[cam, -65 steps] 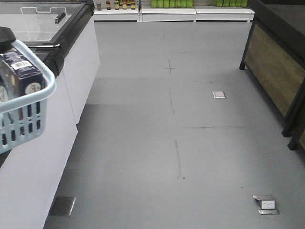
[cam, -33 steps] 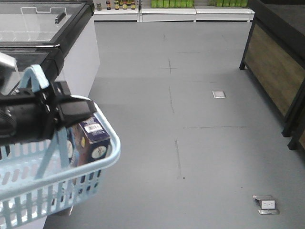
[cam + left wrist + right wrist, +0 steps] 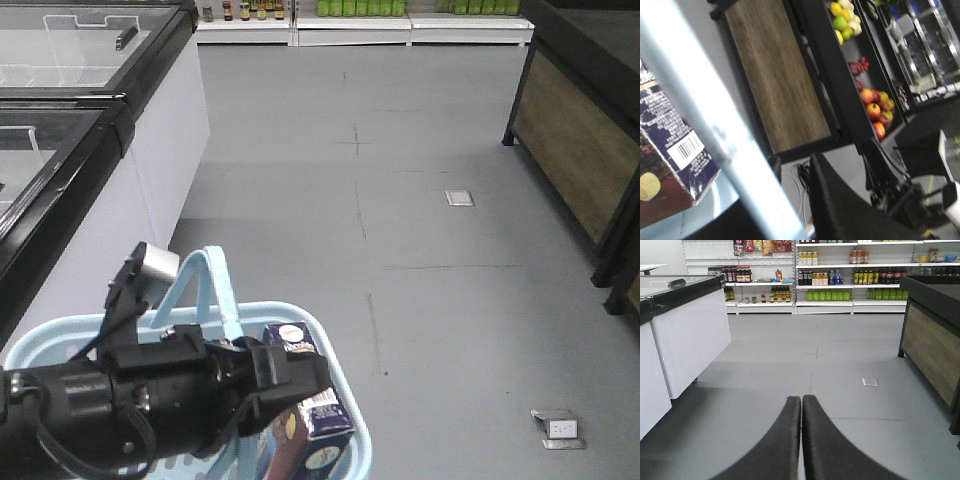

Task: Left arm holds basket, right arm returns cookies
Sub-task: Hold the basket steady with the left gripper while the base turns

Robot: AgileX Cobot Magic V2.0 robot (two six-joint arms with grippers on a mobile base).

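basket (image 3: pixel 362 445) now lower, nearer cam | cookies (image 3: pixel 322 412) inside | freezer (image 3: pixel 110 150) L, counter (image 3: pixel 570 140) R

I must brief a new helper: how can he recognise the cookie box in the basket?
Find the light blue shopping basket at the lower left of the front view. At its right end sits the cookie box: dark navy, white barcode, with an emblem at its far end.

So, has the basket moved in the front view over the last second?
Yes. The basket has moved down and right in the frame, from level with the freezer top at far left to the bottom edge, below it.
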